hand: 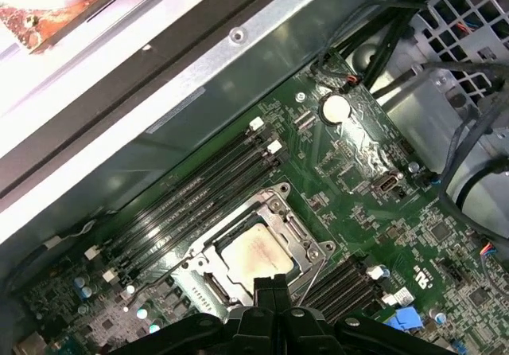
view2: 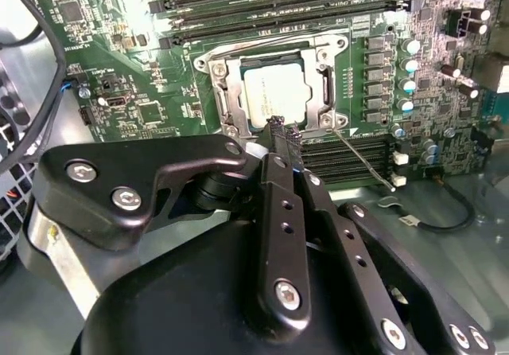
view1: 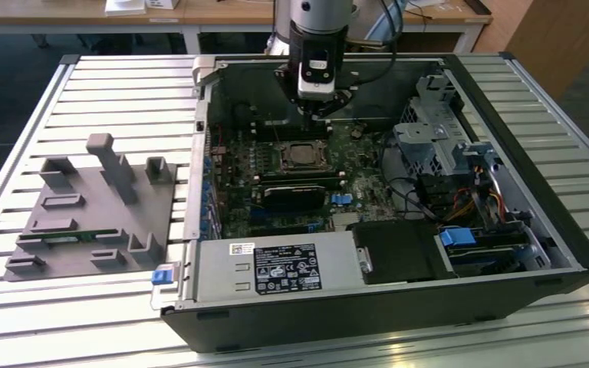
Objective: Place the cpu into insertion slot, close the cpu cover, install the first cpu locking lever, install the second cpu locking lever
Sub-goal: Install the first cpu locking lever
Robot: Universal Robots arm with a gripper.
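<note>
1. Presently the gripper hangs inside the open computer case, in the upper centre of the exterior view, with its tip pointing down at the motherboard.
2. In both wrist views its two black fingers lie pressed together, and nothing shows between them.
3. The insertion slot sits just below the gripper in the exterior view, near the middle of the board.
4. The cpu lies flat in that slot with its pale silvery face up.
5. The cpu cover lies down around the cpu, and the chip's face shows through its square window.
6. In the second wrist view the fingertips stand at the edge of the cover's frame; I cannot tell whether they touch it.
7. A thin metal locking lever slants away from a corner of the socket and crosses over the memory slots beside it.
8. More long black memory slots run along the socket's other side.
9. A grey fixture with upright posts rests on the slatted table at the exterior view's left, well apart from the gripper.
10. The power supply fills the case's lower left in the exterior view.
</note>
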